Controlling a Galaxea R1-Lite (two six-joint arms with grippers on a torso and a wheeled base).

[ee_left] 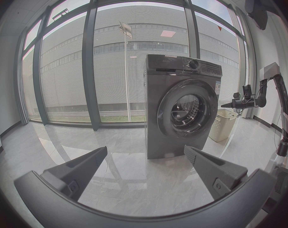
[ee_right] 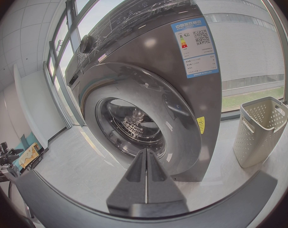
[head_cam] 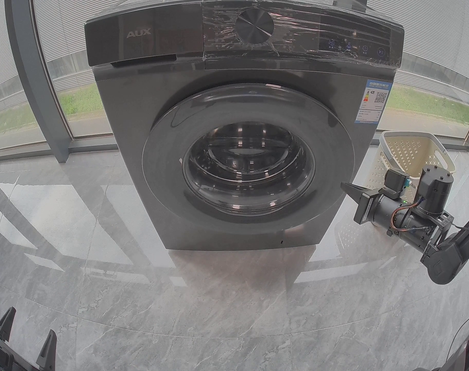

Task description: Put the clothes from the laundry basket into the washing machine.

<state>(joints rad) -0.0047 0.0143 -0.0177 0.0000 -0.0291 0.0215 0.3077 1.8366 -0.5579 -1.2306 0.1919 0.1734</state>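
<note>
1 washing machine is counted. On it: 1 round door, 1 dial and 2 stickers, i.e. 1 blue-edged label and 1 small yellow sticker. 1 laundry basket is counted. 2 grippers are seen, i.e. 1 left gripper and 1 right gripper; 2 fingers are counted per gripper.
</note>
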